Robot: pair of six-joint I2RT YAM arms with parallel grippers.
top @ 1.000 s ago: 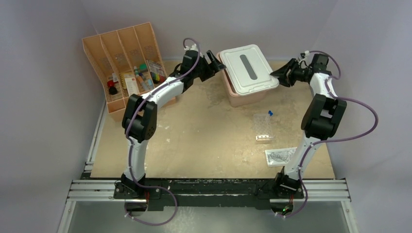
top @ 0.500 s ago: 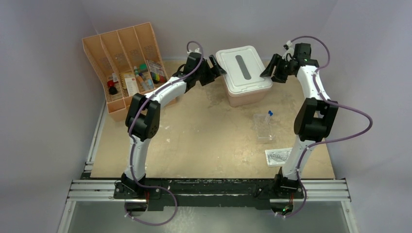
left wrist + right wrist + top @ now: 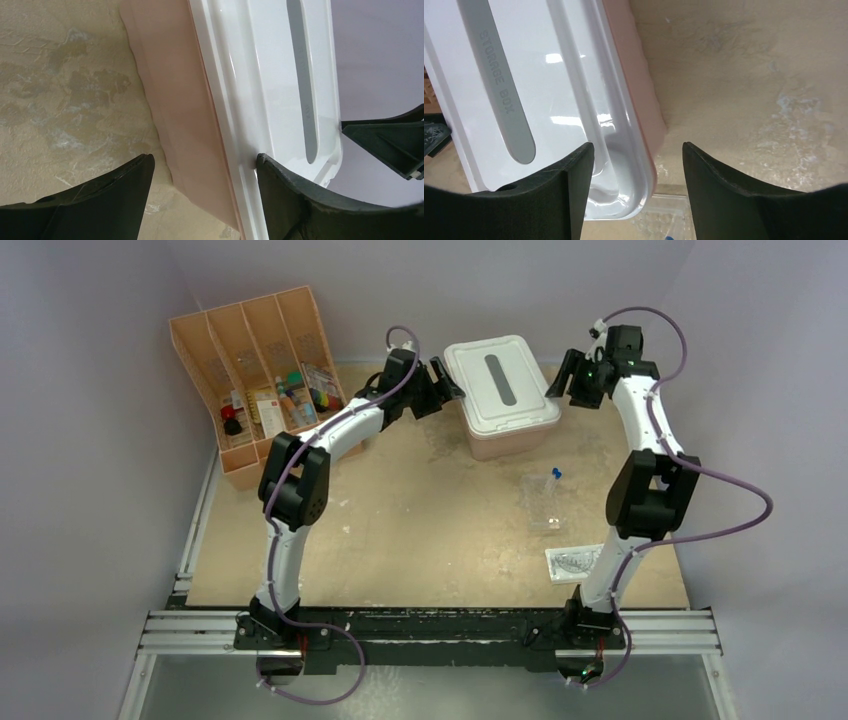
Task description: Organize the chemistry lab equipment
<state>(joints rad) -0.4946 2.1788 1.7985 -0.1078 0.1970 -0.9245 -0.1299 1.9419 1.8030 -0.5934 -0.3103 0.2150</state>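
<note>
Contents of pink tub (image 3: 492, 448) hidden beneath white lid (image 3: 478, 390), small loose items (image 3: 282, 398) in orange divided tray (image 3: 190, 348) too small to identify, clear packet (image 3: 577, 562) contents indistinct, clear well rack (image 3: 663, 216) cut off by lower edge of right wrist view.

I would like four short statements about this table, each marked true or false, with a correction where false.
1. The white lid sits closed on the pink tub. True.
2. The left arm has its jaws shut. False: they stand open at the lid's edge.
3. The clear well rack lies in the orange tray. False: it lies on the table, nearer than the tub.
4. A clear packet lies beside the right arm, near its base. True.
</note>
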